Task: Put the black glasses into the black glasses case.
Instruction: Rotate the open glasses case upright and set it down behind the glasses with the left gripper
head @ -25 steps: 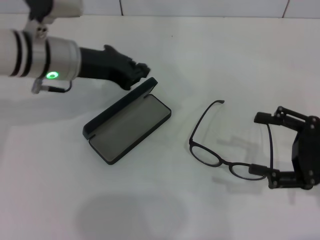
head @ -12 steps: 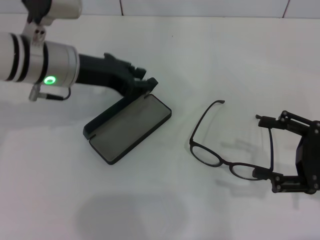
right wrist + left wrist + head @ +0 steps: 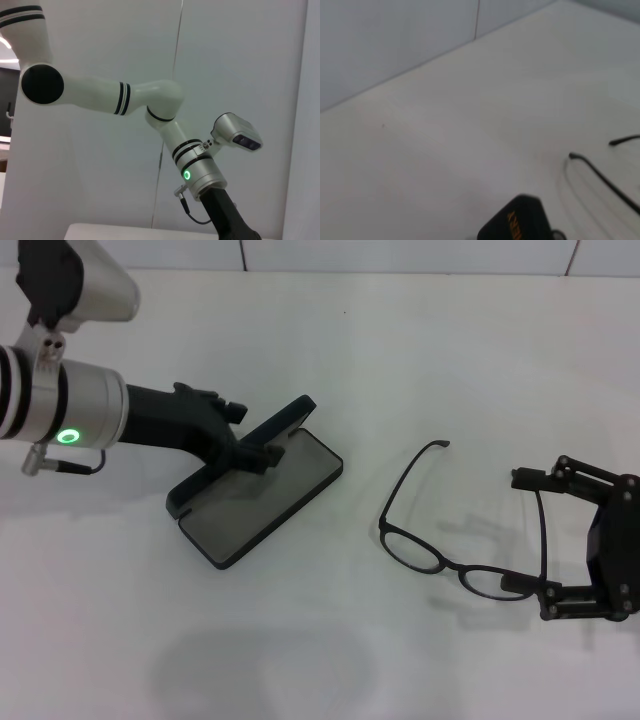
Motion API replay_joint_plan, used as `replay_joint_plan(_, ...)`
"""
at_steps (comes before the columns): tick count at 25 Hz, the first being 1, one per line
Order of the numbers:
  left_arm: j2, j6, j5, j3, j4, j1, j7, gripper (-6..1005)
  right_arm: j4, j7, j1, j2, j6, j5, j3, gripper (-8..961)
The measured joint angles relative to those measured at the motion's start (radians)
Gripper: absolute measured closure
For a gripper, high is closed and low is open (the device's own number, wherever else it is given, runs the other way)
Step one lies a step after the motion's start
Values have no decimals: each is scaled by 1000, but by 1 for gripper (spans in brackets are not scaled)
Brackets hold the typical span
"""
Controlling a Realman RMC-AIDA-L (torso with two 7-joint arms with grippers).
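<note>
Two grippers of mine are in the head view, one at each side of the white table (image 3: 420, 330). On the left, my left gripper (image 3: 258, 452) reaches in from the left edge and sits against the raised lid of the black glasses case (image 3: 262, 493); its dark fingers are open astride the lid, one on each side of it. That case lies open left of centre, lid tilted up along its far-left side, grey lining facing up, and nothing in the tray. In my left wrist view a corner of the lid with orange lettering (image 3: 515, 226) shows close by, and a thin black temple arm beyond it. Right of centre, well apart from the case, the black glasses (image 3: 440, 530) rest on the table with temples unfolded, one tip pointing to the far side. At the right edge my right gripper (image 3: 532, 535) is spread wide, one finger just beyond the right temple and the other beside the right lens's outer end; the temple runs between them and I grip nothing. My right wrist view shows only my left arm (image 3: 150, 105) against a wall.
</note>
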Motion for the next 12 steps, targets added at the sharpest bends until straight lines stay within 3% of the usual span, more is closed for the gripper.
replay_joint_plan(1,0,0,9,1,0,1,1,282,0,0,1,0,1,-3,0,69)
replay_joint_plan(7,-1,-1,44,4,-6,-3,-2,222,0,0,1,1,2,-13,5,69)
replay_joint_plan(10,0,-1,47,4,-6,-4,-3,457,1,-6,1,1,2,-13,6,69)
replay_joint_plan(12,0,-2,48,3,-5,-4,-1,499,4,-16,-1,1,2,-13,7,69)
